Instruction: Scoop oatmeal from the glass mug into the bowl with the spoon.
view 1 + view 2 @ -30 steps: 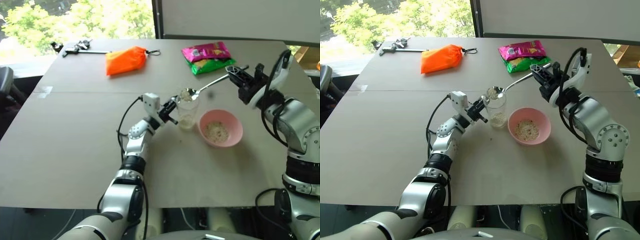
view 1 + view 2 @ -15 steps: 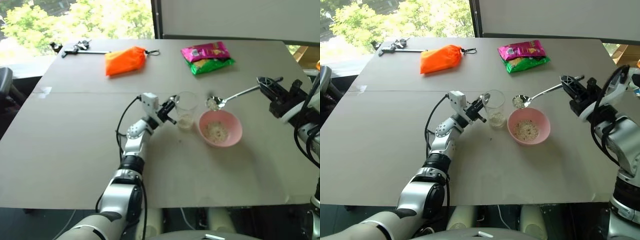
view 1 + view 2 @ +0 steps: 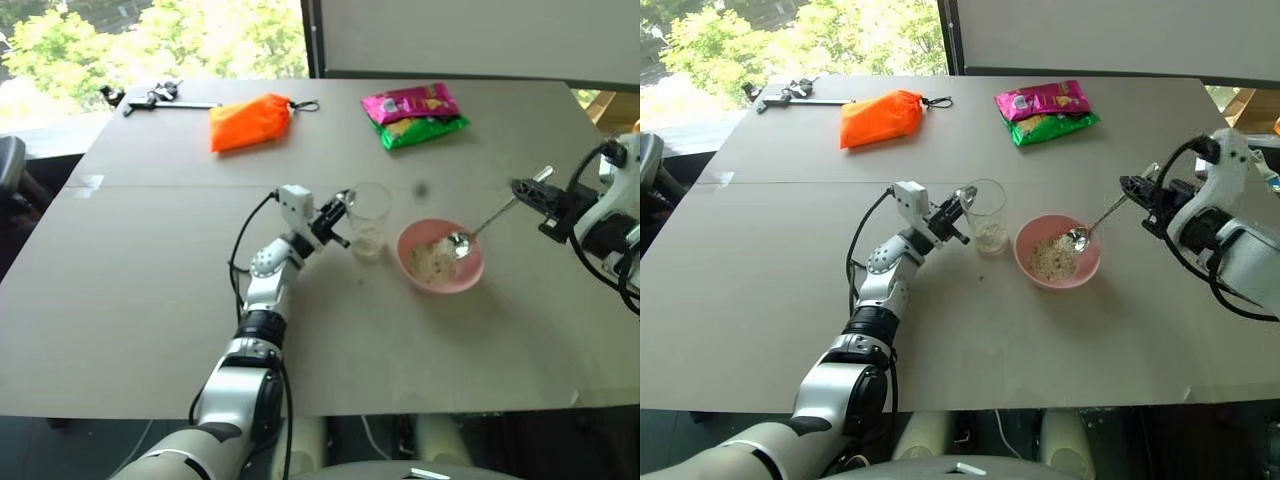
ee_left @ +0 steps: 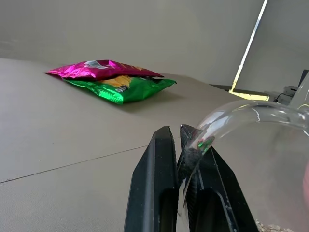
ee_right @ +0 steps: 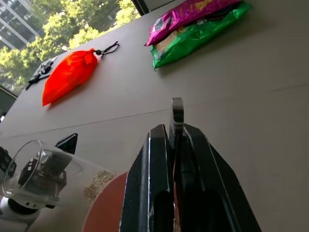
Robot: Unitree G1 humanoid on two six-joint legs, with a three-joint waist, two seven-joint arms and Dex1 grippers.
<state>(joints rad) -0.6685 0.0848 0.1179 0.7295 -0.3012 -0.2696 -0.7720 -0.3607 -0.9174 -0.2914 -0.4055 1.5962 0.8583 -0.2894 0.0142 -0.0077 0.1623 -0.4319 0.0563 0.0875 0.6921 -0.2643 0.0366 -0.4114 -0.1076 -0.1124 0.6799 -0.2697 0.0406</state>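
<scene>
The glass mug (image 3: 368,212) stands at the table's middle with a little oatmeal (image 3: 990,237) at its bottom. My left gripper (image 3: 337,218) is shut on the mug's rim. Just right of the mug sits the pink bowl (image 3: 441,289), holding a heap of oatmeal (image 3: 431,261). My right gripper (image 3: 529,192) is shut on the end of the spoon (image 3: 490,218). The spoon slants down to the left, and its small shiny end rests inside the bowl's right side. The spoon's handle tip (image 5: 177,112) sticks out past the right gripper's closed fingers.
An orange pouch (image 3: 250,121) lies at the back left of the table. Pink and green snack packets (image 3: 415,115) lie at the back, right of centre. A black tool (image 3: 155,95) rests near the far left corner. The table's right edge runs close behind my right arm.
My right gripper carried the loaded spoon from above the mug rightward and down, rolling it; its end now sits in the bowl. The left gripper and mug stayed put.
</scene>
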